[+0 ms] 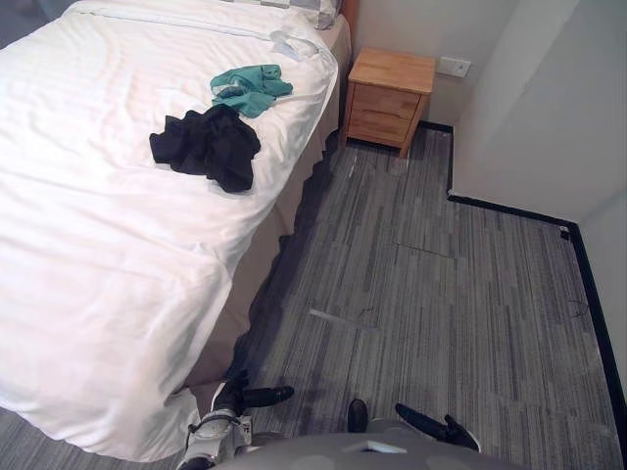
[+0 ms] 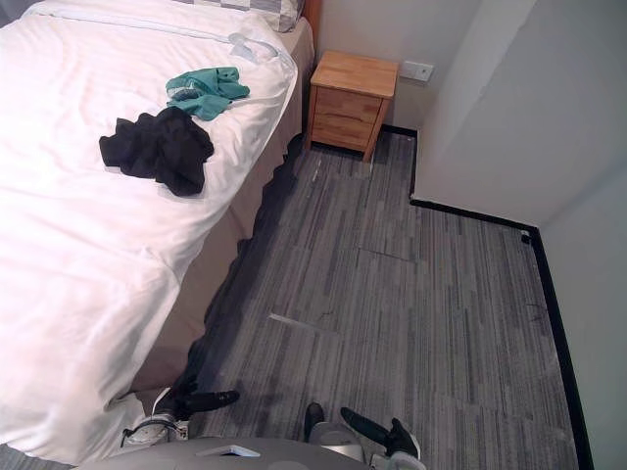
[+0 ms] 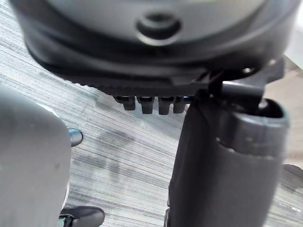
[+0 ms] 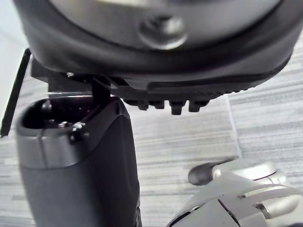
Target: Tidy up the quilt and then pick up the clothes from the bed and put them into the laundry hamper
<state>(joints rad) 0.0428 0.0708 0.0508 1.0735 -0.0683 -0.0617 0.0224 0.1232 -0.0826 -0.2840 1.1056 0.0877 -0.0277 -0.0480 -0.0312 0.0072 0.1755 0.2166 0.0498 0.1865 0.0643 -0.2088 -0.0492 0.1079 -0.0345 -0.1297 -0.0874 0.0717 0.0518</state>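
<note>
A white quilt [image 1: 98, 245] covers the bed, fairly smooth with light creases, and hangs over its near side. On it lies a crumpled black garment [image 1: 208, 145], with a teal garment [image 1: 250, 88] just beyond it near the bed's edge. A small white cloth [image 1: 294, 44] sits by the pillow [image 1: 315, 10]. My left hand [image 1: 257, 396] hangs low beside the bed's near corner, fingers relaxed and empty. Low over the floor, well away from the bed, my right hand [image 1: 431, 424] is also open and empty. Its own wrist view shows its thumb [image 4: 80, 161] over bare carpet.
A wooden nightstand [image 1: 389, 98] stands at the head of the bed against the far wall. A white wall corner [image 1: 529, 98] juts in on the right. Grey striped carpet [image 1: 421, 294] runs between bed and wall.
</note>
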